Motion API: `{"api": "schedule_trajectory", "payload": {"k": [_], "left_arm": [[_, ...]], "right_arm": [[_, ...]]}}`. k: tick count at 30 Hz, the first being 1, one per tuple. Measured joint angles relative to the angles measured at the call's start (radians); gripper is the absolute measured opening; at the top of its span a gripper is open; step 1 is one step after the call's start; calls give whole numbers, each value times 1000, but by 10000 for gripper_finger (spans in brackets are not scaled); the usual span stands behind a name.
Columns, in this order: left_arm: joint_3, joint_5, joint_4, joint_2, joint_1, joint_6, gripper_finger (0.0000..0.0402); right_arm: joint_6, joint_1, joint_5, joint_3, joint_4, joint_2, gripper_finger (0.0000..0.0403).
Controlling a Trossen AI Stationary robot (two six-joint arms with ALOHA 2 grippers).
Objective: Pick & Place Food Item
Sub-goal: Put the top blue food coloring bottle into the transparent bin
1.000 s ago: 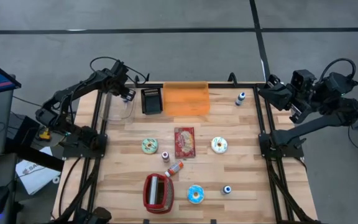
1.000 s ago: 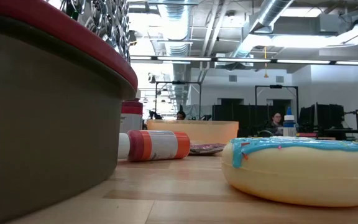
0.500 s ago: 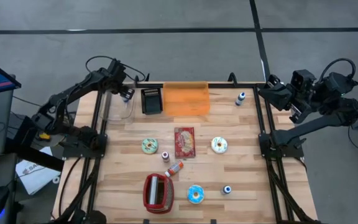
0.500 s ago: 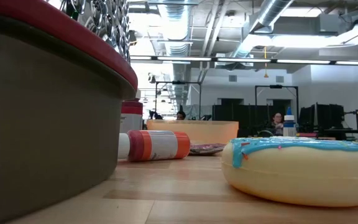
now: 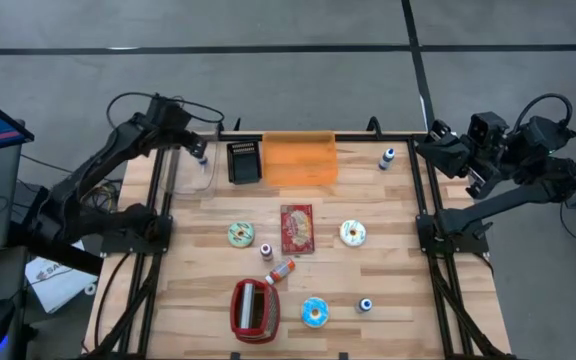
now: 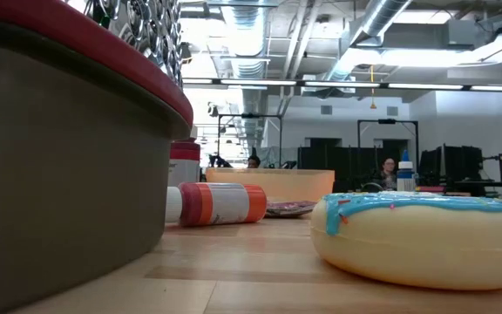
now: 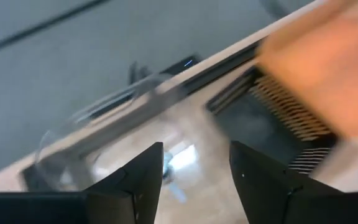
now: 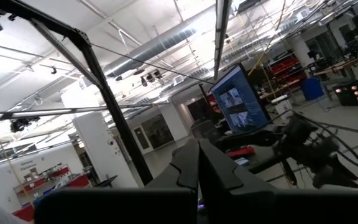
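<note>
left hand [image 7: 194,171] open over clear container [image 5: 194,168], right hand [image 8: 199,163] closed

The red basket [image 6: 68,131] was cut off by the low view's edge at nine o'clock, hiding most of the tabletop [image 6: 260,270] behind it. The blue-iced donut [image 6: 421,235] was clipped at three o'clock. The left wrist view was blurred, the clear container [image 7: 104,118] only a smear.

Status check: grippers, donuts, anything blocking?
Left gripper open, empty, over the far-left corner. Right gripper shut, parked off the table. Three donuts untouched. Nothing in the way.

Orange bin [image 5: 298,160] beside black rack [image 5: 244,162]
</note>
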Motion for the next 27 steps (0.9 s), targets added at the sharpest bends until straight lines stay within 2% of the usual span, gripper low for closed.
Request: {"api": "schedule_trajectory", "payload": {"k": [5,12,17,21,27], "left_arm": [[0,100,20,-150,-83,8,170],[0,106,113,-315,-249,-93,161],[0,106,173,-371,-367,-191,159],[0,106,205,-376,-472,-201,159],[0,87,345,-358,-616,-226,159]], "right_arm": [[0,0,-17,0,23,0,0],[-8,-12,-36,0,111,8,0],[-36,-38,-35,0,99,-10,0],[-12,-93,-7,0,-63,-37,0],[199,-215,102,0,-476,-63,15]]}}
